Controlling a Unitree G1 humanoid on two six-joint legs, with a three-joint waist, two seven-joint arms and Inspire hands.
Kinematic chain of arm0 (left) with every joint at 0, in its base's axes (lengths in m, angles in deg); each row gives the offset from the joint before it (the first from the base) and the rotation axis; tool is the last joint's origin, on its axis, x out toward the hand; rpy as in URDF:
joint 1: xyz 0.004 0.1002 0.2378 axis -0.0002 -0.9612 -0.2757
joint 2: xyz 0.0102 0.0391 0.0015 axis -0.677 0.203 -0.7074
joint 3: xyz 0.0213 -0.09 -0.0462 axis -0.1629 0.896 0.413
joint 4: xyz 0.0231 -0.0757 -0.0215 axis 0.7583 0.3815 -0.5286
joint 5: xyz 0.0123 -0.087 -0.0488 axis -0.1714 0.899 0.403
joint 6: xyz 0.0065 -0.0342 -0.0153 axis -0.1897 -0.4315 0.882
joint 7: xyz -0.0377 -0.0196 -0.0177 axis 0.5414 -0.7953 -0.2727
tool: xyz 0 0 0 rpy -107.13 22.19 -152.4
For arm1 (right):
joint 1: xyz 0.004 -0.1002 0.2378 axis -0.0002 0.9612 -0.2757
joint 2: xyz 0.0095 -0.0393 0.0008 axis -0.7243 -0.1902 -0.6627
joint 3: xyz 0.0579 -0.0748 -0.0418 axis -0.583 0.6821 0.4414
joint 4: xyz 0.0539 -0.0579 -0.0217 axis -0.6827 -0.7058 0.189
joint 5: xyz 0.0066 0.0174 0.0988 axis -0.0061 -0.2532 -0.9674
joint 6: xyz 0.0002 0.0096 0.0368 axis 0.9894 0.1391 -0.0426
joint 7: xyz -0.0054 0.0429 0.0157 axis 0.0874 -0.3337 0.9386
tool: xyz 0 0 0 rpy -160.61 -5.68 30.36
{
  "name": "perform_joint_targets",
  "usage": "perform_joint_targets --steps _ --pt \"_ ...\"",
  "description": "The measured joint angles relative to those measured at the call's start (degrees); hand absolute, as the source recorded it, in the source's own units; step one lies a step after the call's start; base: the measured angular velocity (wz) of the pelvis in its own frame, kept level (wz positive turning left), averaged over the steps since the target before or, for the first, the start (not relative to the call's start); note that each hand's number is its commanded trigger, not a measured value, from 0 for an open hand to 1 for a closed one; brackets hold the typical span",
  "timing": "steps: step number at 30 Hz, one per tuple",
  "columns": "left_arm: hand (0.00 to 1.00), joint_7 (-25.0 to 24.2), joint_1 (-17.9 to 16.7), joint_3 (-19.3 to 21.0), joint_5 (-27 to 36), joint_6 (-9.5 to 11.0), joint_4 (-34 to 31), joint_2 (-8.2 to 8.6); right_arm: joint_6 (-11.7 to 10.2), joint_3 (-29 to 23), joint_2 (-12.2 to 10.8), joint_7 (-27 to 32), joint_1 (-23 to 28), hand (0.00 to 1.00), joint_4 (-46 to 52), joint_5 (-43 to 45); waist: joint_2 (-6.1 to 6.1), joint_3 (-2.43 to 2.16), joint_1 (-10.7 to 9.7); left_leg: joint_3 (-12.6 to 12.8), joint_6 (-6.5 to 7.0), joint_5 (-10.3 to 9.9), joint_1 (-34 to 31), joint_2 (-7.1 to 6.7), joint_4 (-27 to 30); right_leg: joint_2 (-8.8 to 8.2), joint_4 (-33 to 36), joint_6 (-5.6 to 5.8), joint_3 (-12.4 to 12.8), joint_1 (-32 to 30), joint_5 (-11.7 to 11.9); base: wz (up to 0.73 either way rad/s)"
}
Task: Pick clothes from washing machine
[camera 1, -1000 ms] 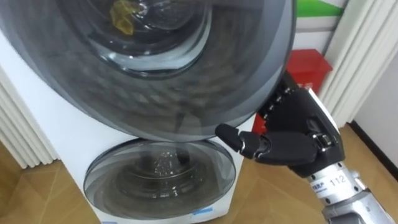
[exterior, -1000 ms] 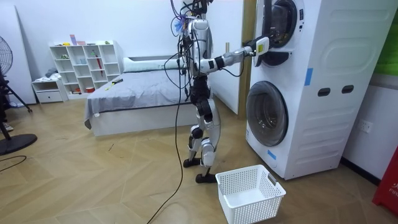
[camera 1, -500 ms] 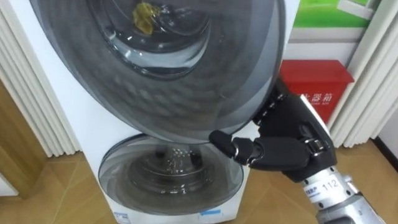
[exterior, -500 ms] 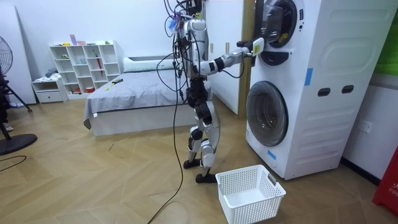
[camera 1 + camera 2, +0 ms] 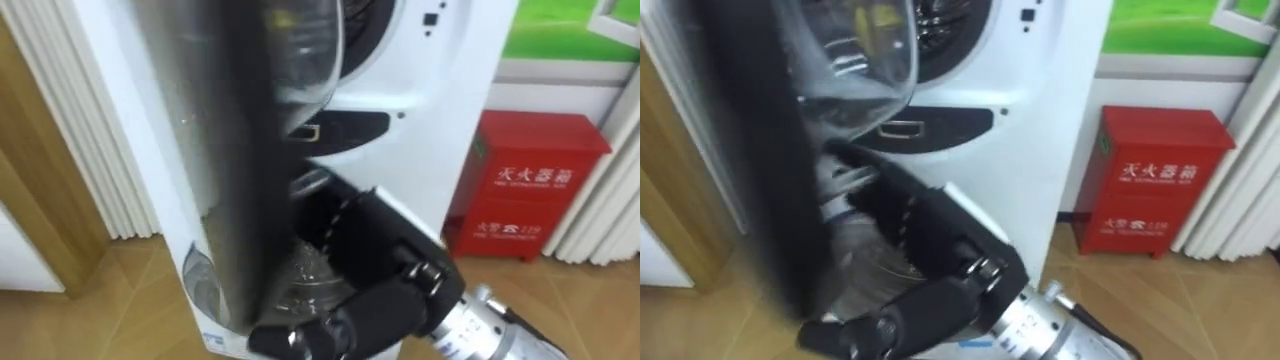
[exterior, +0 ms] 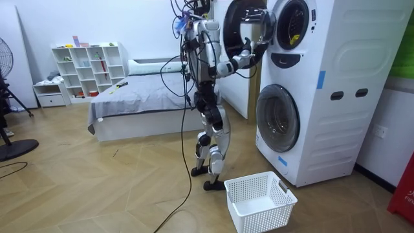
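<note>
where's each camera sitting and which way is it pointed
left eye view: on the robot's head, looking down at the upper washer's open door edge-on, red box beyond; right hand at the bottom.
right eye view: beside it on the head, facing the same way; same hand shows.
room view: out in the room, facing the stacked washers; whole robot standing before them, white basket near its feet.
shared: all three show the open door and the right hand.
</note>
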Motion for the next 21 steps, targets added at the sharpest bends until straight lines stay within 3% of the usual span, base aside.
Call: perform_joint_targets --steps 5,8,21 --pt "0.0 -0.01 0.27 0.18 0.17 0.07 0.05 -0.06 0.01 1.56 -0.05 -3.92 -0.59 0.0 0.01 0.18 -0.33 0.01 1.04 -1.38 0.2 0.1 0.11 -0.73 -0.44 -0.76 0.09 0.78 -1.1 0.62 -0.84 0.22" --pt "0.0 0.0 0.32 1.18 0.53 0.19 0.08 -0.13 0.01 1.84 -0.14 -5.93 -0.72 0.0 0.01 0.19 -0.79 0.34 2.11 -1.43 0.57 -0.12 0.51 -0.99 -0.53 -1.01 0.03 1.24 -1.15 1.11 -1.13 0.03" --pt "0.0 -0.07 0.13 2.02 0.58 0.19 0.06 -0.07 0.57 1.89 -0.19 -10.17 -0.75 0.0 0.0 0.17 -1.07 0.51 2.82 -1.79 1.72 -0.85 0.95 -2.01 -1.47 -1.81 -0.24 1.93 -1.06 1.39 -1.49 0.0"
